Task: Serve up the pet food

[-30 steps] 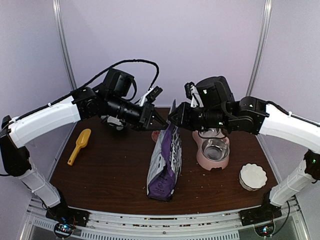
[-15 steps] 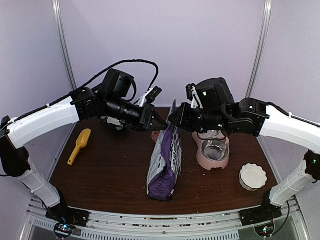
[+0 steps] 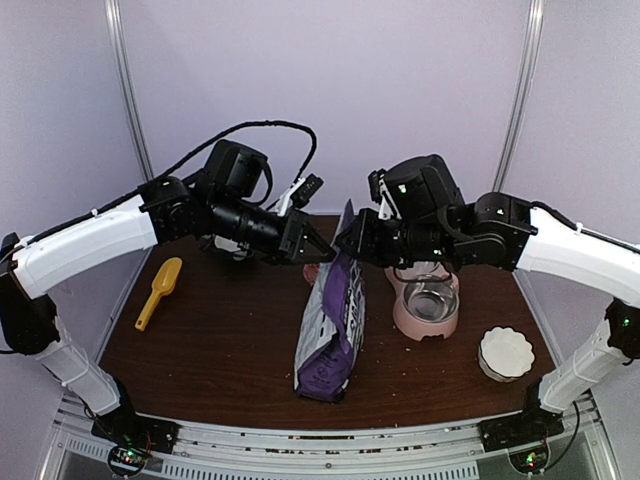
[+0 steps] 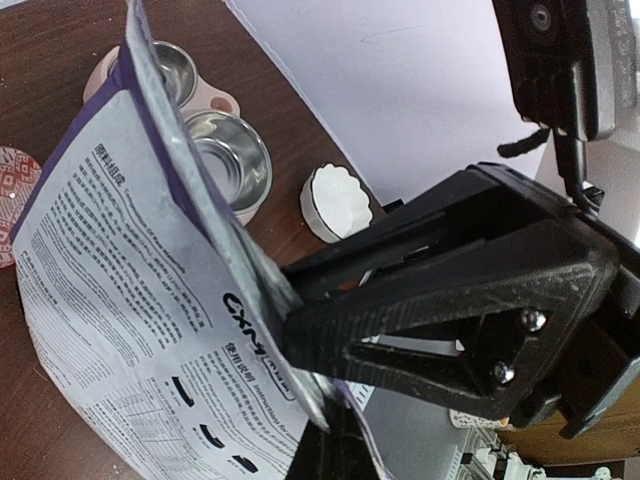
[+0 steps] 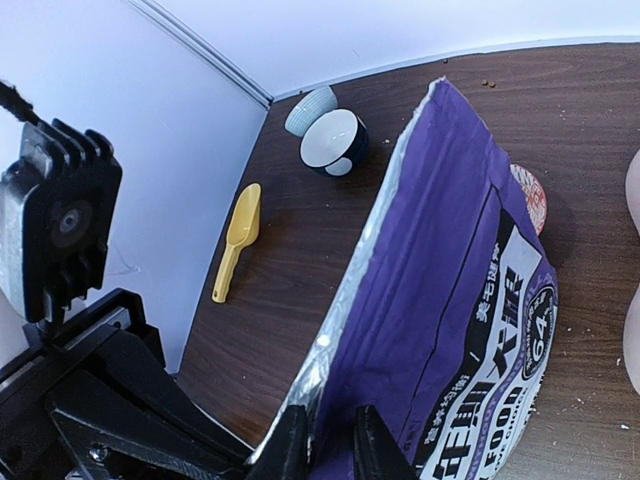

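Observation:
The purple pet food bag (image 3: 330, 330) stands upright mid-table with its top edge up. My left gripper (image 3: 322, 252) and right gripper (image 3: 345, 245) meet at that top edge from either side. In the left wrist view my left gripper (image 4: 335, 440) is shut on the rim of the bag's printed grey back (image 4: 130, 300), with the right gripper's black body just beyond. In the right wrist view my right gripper (image 5: 330, 445) is slightly open around the silver-lined rim of the bag (image 5: 450, 250). The pet food itself is hidden inside the bag.
A pink double feeder (image 3: 402, 313) with steel bowls stands right of the bag, and a white fluted bowl (image 3: 505, 352) lies at the front right. A yellow scoop (image 3: 158, 291) lies at the left. A red patterned disc (image 5: 530, 197) lies behind the bag. Two small bowls (image 5: 333, 140) stand at the back.
Both grippers have dipped very slightly at the bag's top edge. The bag and everything else stand as before.

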